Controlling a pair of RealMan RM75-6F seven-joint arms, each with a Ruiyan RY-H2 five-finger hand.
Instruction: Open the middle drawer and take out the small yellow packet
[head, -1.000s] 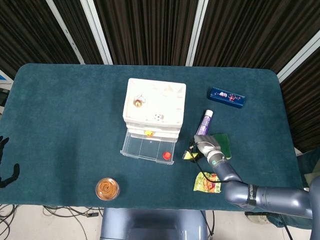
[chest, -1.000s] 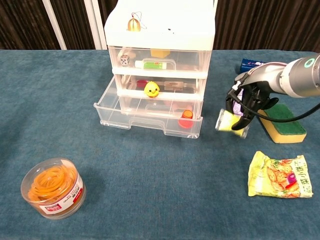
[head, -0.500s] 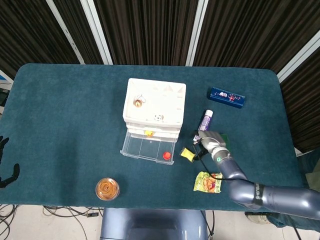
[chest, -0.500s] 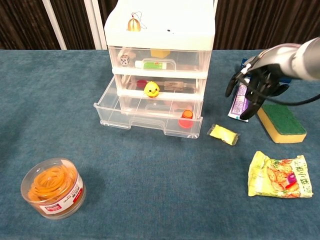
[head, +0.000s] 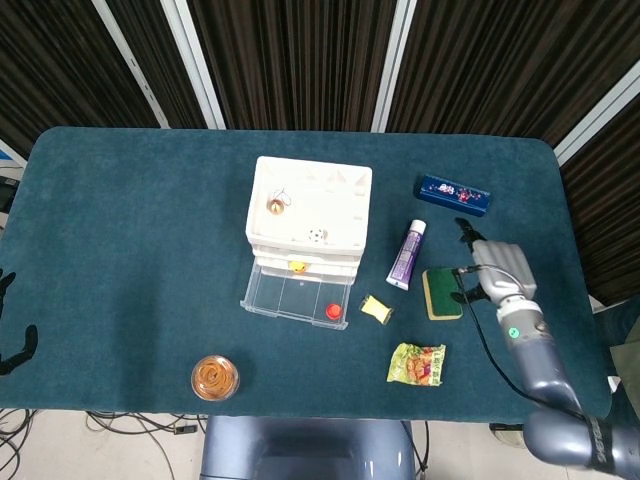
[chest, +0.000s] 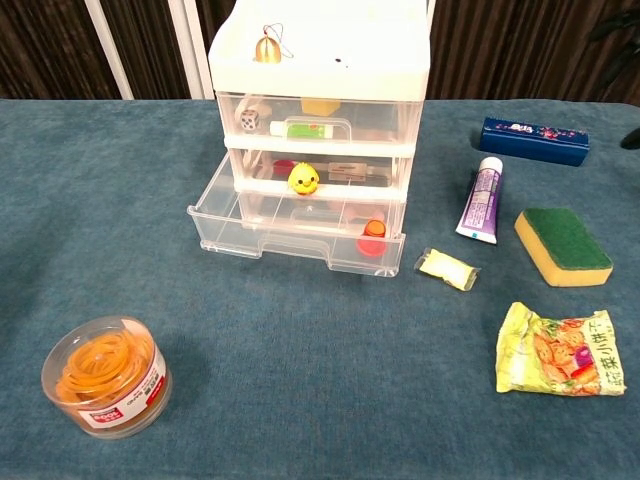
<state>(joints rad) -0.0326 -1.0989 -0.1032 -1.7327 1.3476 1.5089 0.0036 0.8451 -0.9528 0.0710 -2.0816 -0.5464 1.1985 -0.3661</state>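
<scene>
Hovering over the tabletop (head: 120, 220) at its right side: right hand (head: 497, 270), fingers apart, holding nothing, just beside the sponge (head: 441, 293). Not touching the packet, well apart from it. Showing only as a dark shape at the left frame edge, off the tabletop: probably left hand (head: 18, 348); not telling whether open or closed.

Lying flat on the tabletop: yellow packet (chest: 447, 268), just right of the open drawer (chest: 300, 225), between drawer unit (chest: 320, 60) and sponge, near the tube (chest: 480, 200). Standing pulled out: that one drawer, the lowest one showing in the chest view, red piece (chest: 372, 232) inside at its front right corner. Staying shut: the two drawers above it. Sitting further out: snack bag (chest: 555, 350) at front right, blue box (chest: 533, 140) at back right, jar of rubber bands (chest: 105, 375) at front left.

Judging the step: packet already out of the drawer and set down, so reading as release done, task at or near its end. Next move, if any: calling for no more than parking the hand clear of the sponge, or pushing the drawer shut, though the task is not asking for that.
</scene>
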